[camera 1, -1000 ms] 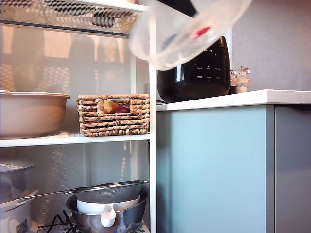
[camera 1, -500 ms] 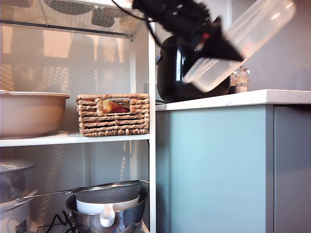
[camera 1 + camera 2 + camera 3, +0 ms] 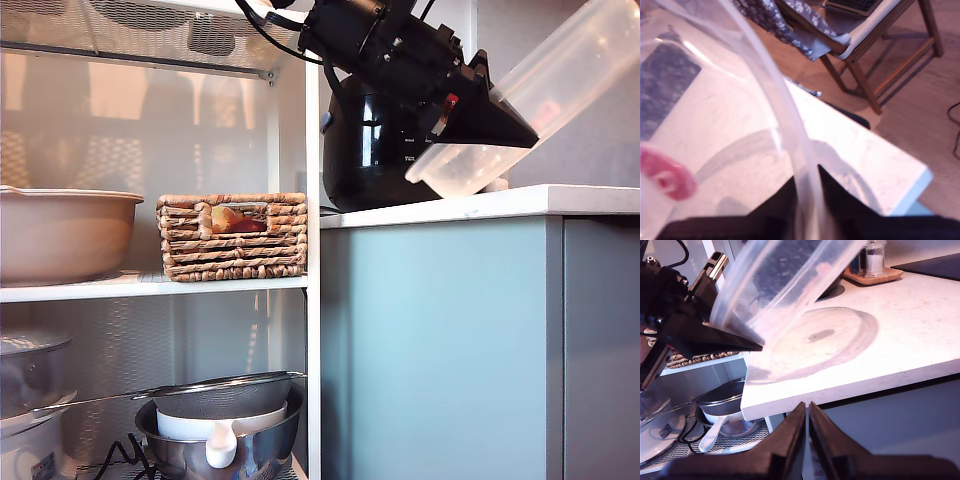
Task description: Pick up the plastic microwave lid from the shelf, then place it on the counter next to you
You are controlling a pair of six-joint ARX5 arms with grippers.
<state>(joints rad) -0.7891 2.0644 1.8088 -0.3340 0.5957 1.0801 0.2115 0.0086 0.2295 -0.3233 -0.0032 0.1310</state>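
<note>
Above the counter (image 3: 480,205), near its edge beside the shelf (image 3: 313,300): one plastic microwave lid (image 3: 540,100), translucent, tilted steeply, its lower rim close over the worktop and not visibly touching it; its shadow lies as a ring on the stone in the second wrist view; red tab (image 3: 667,177) visible through the wall of the dome.

My first gripper (image 3: 807,200): pinched on the lid's rim, which passes between its dark fingers; the arm reaches in from the exterior view's upper left, in front of the black cooker (image 3: 375,150).

My second gripper (image 3: 807,432): drawn nearly closed, nothing between the fingers; it hangs off the counter's front edge, well clear of the lid, looking on.

Shelf contents, not concerned: beige bowl (image 3: 65,235) and wicker basket (image 3: 233,236) on the middle board; steel bowl with sieve (image 3: 222,425) below.

Step in hand, by judgement: the pick is done and the lid is off the shelf; placement is under way; the lid is over the worktop but not yet set down.

Next move calls for: levelling the dome so the rim meets the stone evenly; lowering clear of the cooker and the jars on the wooden tray (image 3: 871,275); loosing the pinch only once the rim rests flat.
</note>
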